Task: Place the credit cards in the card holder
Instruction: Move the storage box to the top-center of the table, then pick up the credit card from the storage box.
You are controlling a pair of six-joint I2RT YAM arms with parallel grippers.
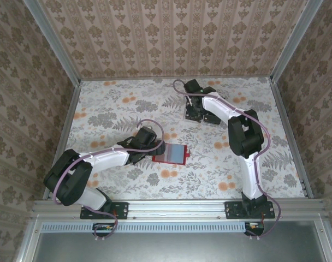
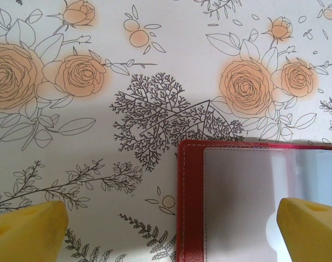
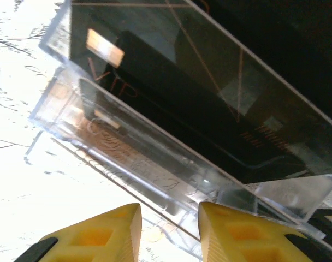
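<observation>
Cards (image 3: pixel 171 71), leaning in clear stand (image 3: pixel 128 147) at far side, directly ahead of right gripper (image 3: pixel 169 232), narrowly parted, empty; holder (image 1: pixel 171 154) open flat at centre beneath left gripper (image 2: pixel 170 213), spread wide, empty.

Card holder (image 1: pixel 170 154) lies open and flat at the middle of the table (image 1: pixel 117 106), with the left gripper (image 2: pixel 171 232) straddling its left edge. Behind and to the right, the stand (image 3: pixel 128 150) holds the credit cards (image 3: pixel 166 76). The right gripper (image 3: pixel 169 232) hangs at the stand.
</observation>
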